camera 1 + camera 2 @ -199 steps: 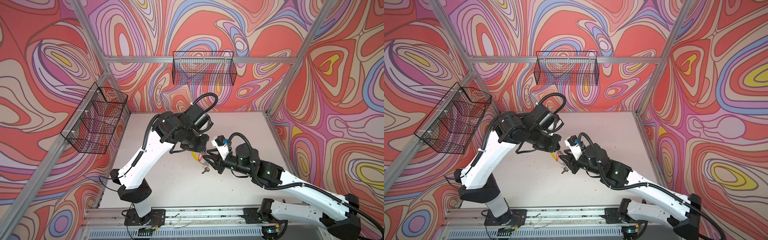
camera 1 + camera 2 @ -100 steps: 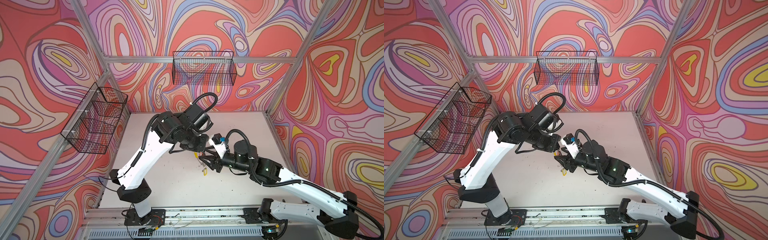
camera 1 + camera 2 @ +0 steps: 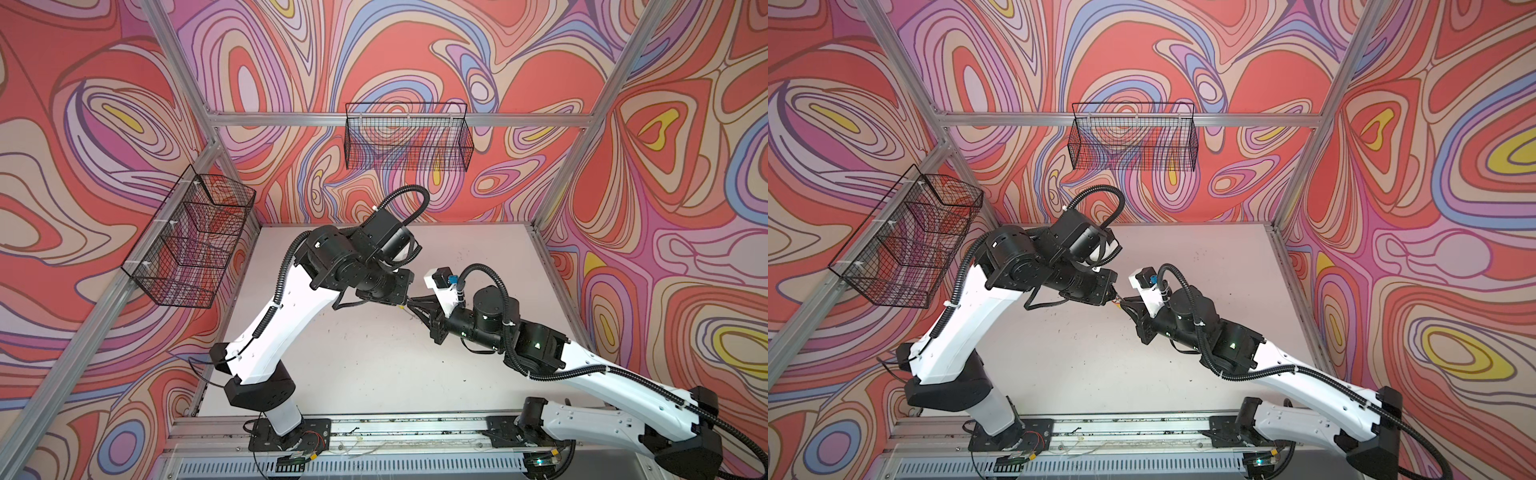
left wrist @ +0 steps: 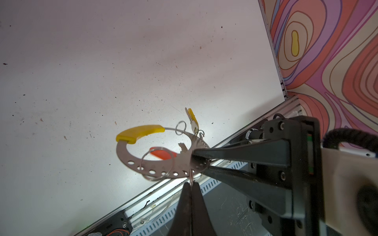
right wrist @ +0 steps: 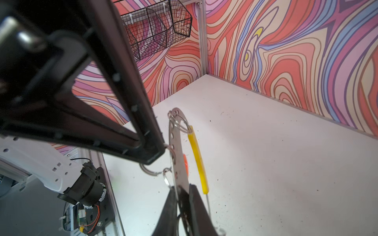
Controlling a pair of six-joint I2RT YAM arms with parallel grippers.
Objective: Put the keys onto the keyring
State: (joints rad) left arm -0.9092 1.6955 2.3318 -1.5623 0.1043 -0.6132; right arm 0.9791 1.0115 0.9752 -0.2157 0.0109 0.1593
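At the keyring's [image 4: 122, 152] rim, the right gripper [image 5: 181, 190] is clamped on the flat grey metal, one finger on each face. It holds the keyring on edge, clear of the table [image 4: 81, 71] below it. Just beside that grip, the left gripper [image 4: 191, 185] has its fingertips pressed together on a small wire ring [image 4: 191, 178] that hangs from the keyring's rim. The yellow arc [image 4: 141, 131] sits on the side of the keyring away from both grippers. A larger wire loop [image 4: 157, 163] passes through one of the keyring's holes. The red-tagged key [image 4: 161, 154] shows through the keyring's opening, close behind it. The yellow-tagged key [image 4: 192, 117] sticks out past the keyring's rim, by two more small loops. Whether either key is threaded onto the keyring cannot be told. In both top views the two grippers meet tip to tip at the keyring, which is almost wholly hidden there.
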